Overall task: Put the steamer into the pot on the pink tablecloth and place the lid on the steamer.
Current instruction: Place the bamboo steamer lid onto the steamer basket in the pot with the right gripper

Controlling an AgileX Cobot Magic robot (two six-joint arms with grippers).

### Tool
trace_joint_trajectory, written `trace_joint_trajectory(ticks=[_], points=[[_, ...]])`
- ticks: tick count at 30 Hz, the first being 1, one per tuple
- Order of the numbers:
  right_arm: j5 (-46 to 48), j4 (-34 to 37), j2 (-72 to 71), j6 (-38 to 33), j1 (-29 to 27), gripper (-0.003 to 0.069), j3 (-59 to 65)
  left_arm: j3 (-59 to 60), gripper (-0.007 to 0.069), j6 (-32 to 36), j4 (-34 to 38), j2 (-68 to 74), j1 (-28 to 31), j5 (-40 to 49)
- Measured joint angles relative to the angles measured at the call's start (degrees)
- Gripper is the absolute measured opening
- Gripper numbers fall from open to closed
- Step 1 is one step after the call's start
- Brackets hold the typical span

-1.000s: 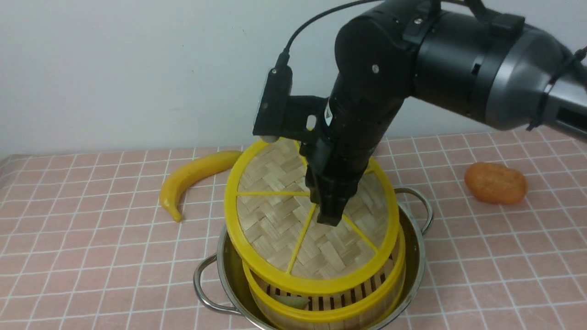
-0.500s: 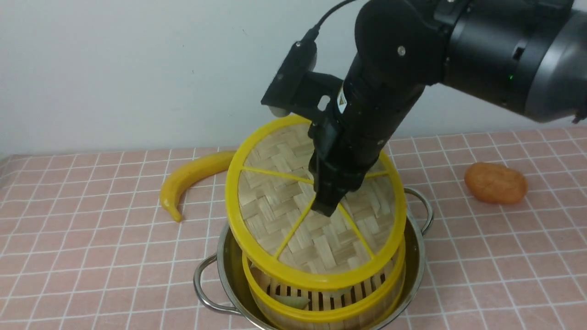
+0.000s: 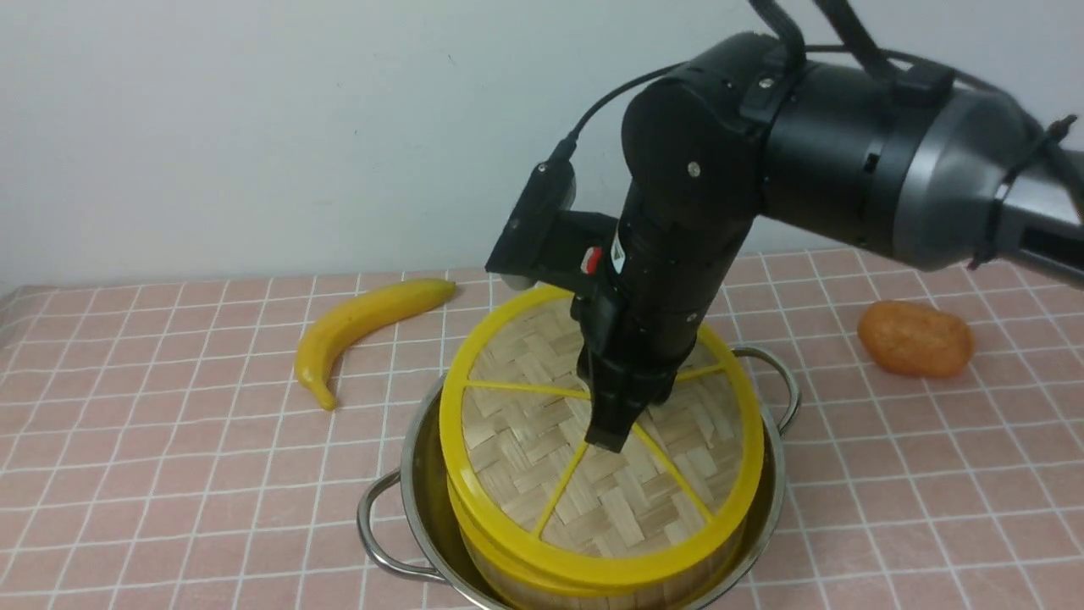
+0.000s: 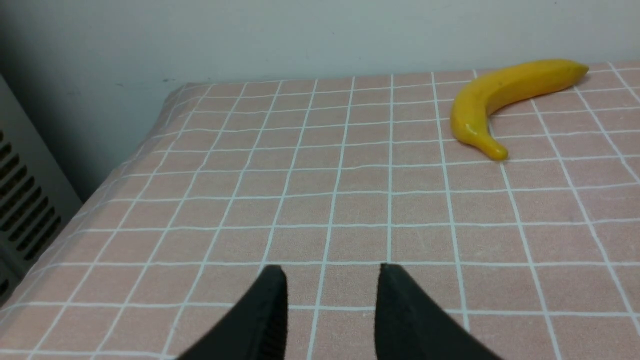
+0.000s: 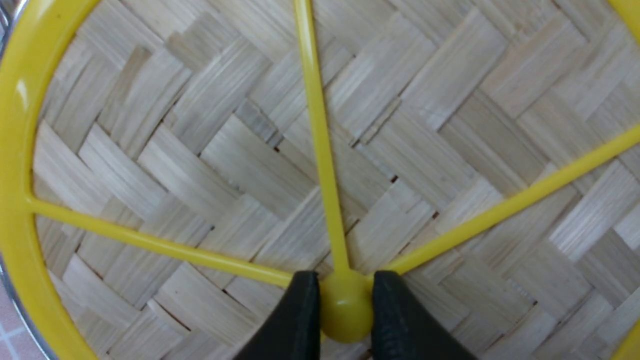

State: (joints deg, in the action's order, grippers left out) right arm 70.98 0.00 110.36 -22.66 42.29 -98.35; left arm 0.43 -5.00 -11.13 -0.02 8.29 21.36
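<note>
1. the right gripper point(image 3: 610, 436), black and pointing down from its dark arm, is clamped on the small yellow hub at the middle of the lid point(image 3: 542, 449). the lid is a flat round disc of woven bamboo strips with a yellow plastic rim and thin yellow spokes.
2. in the right wrist view the two black fingers point(image 5: 295, 325) press that hub from either side, with the woven lid point(image 5: 200, 150) filling nearly the whole picture.
3. the lid lies on top of the steamer point(image 3: 508, 585), a round bamboo basket with yellow plastic rims. only a strip of its pale side shows under the lid's near edge.
4. the steamer stands inside the pot point(image 3: 421, 474), a wide shallow shiny stainless-steel pot with two looped wire handles.
5. the pot rests on the pink tablecloth point(image 3: 169, 440), a pink cloth with thin white lines in small squares.
6. the lid seems to sit a little higher at its far side, but the arm hides that edge, so i cannot tell whether it is seated all round.
7. the left gripper point(image 4: 330, 280) shows only in the left wrist view. its black fingers are apart with nothing between them, above bare cloth.
8. a yellow curved banana point(image 3: 356, 326) lies on the cloth to the left of the pot, and an orange rounded lump point(image 3: 915, 339) lies well to the right.
</note>
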Motion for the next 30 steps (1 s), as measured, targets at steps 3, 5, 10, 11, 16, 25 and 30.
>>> trace_joint_trajectory(ticks=[3,5,10,11,16,25,30], points=[[0.0,0.0,0.0,-0.7,0.0,0.0145,0.0,0.0,0.0243,0.0,0.0,0.0,0.0,0.0],[0.0,0.0,0.0,-1.3,0.0,0.0145,-0.6,0.0,0.0243,0.0,0.0,0.0,0.0,0.0],[0.0,0.3,0.0,-2.0,0.0,0.0145,-1.8,0.0,0.0243,0.0,0.0,0.0,0.0,0.0],[0.0,0.4,0.0,-2.0,0.0,0.0145,-1.8,0.0,0.0243,0.0,0.0,0.0,0.0,0.0],[0.0,2.3,0.7,-2.0,0.0,0.0145,-2.1,0.0,0.0243,0.0,0.0,0.0,0.0,0.0],[0.0,1.9,3.8,-3.2,0.0,0.0145,-2.2,0.0,0.0243,0.0,0.0,0.0,0.0,0.0],[-0.7,0.5,4.9,-4.4,0.0,0.0145,-2.2,0.0,0.0243,0.0,0.0,0.0,0.0,0.0]])
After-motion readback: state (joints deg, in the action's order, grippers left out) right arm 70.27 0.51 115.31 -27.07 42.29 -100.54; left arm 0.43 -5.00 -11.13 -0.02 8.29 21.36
